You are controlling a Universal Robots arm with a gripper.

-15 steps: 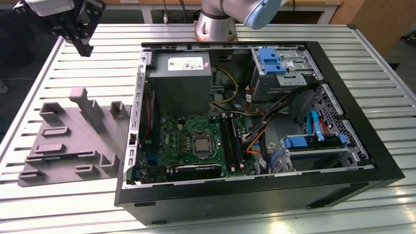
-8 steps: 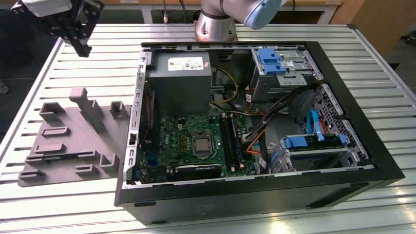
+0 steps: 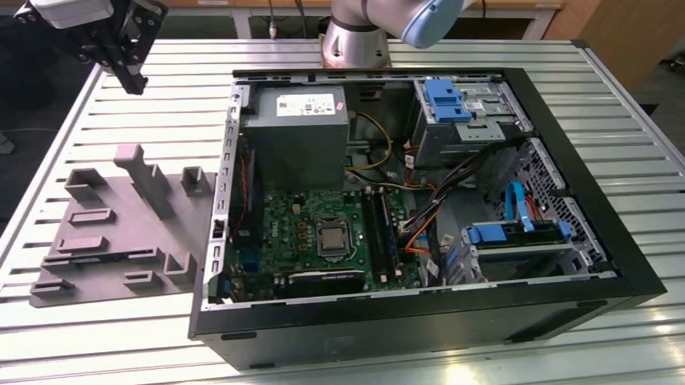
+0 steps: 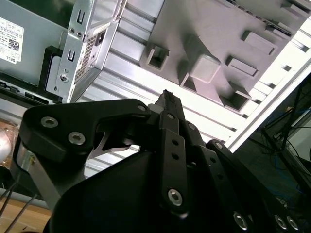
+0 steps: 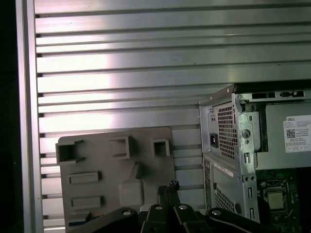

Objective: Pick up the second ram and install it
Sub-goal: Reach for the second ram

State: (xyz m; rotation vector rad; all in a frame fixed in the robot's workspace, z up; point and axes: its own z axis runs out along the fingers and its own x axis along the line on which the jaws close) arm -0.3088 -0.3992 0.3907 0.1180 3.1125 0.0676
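My tool [image 3: 133, 83] hangs closed over the table [image 3: 160, 104], at its far corner on the exterior view's left, and I cannot tell the second ram from the dark slots [image 3: 377, 233] on the motherboard [image 3: 289, 241], so a misjudged reach might clip the case wall [image 3: 223, 184].

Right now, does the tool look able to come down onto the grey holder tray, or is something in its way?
Probably yes. The tool hangs above the table, beyond the grey holder tray, with open space between them. The computer case stands beside the tray, not over it.
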